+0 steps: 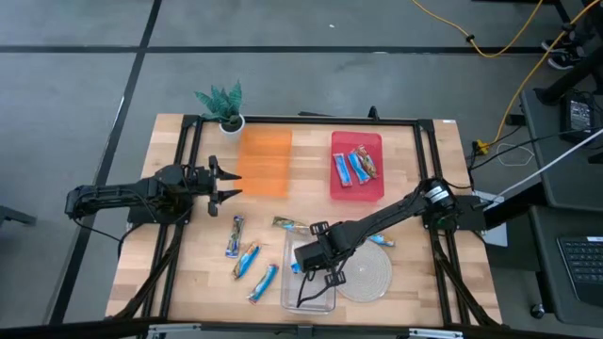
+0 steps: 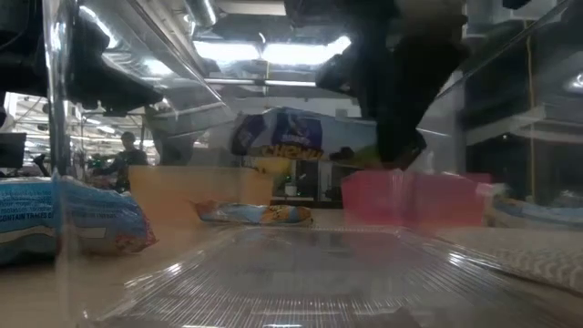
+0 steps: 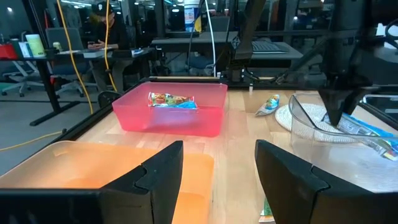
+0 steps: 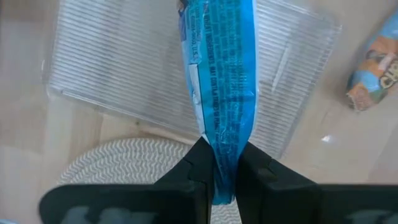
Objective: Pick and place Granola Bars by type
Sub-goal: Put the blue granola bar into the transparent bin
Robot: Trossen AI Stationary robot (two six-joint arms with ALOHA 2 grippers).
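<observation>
Right gripper point(image 4: 225, 171) is pinched tight on one end of a blue bar point(image 4: 221, 81), which hangs lengthwise over the clear tray point(image 1: 320, 294). Held by the end seam like this, the bar dangles free of the fingers, so it should drop flat into the tray on release. My reading: blue bars go to the clear tray, and this one is near its drop point, not yet let go.

Red tray point(image 1: 339, 184) at the far side of the table point(image 1: 198, 264) already holds a few bars point(image 1: 355, 167), blue and reddish-brown wrappers mixed as far as I can tell.

Loose bars still on the table: three blue ones point(image 1: 247, 261) grouped left of the clear tray, one tan-and-blue bar point(image 1: 290, 224) just behind it, one more point(image 1: 382, 240) at the far edge of the woven mat point(image 1: 369, 273). The mat sits touching the clear tray's right side.

Left gripper point(image 3: 219, 180) waits with fingers spread apart and holding nothing, hovering at the left edge of the orange tray point(image 1: 264, 162), which looks bare. Likely parked clear of the right arm's path.

Small potted plant point(image 1: 224, 105) at the far left corner, uninvolved.
</observation>
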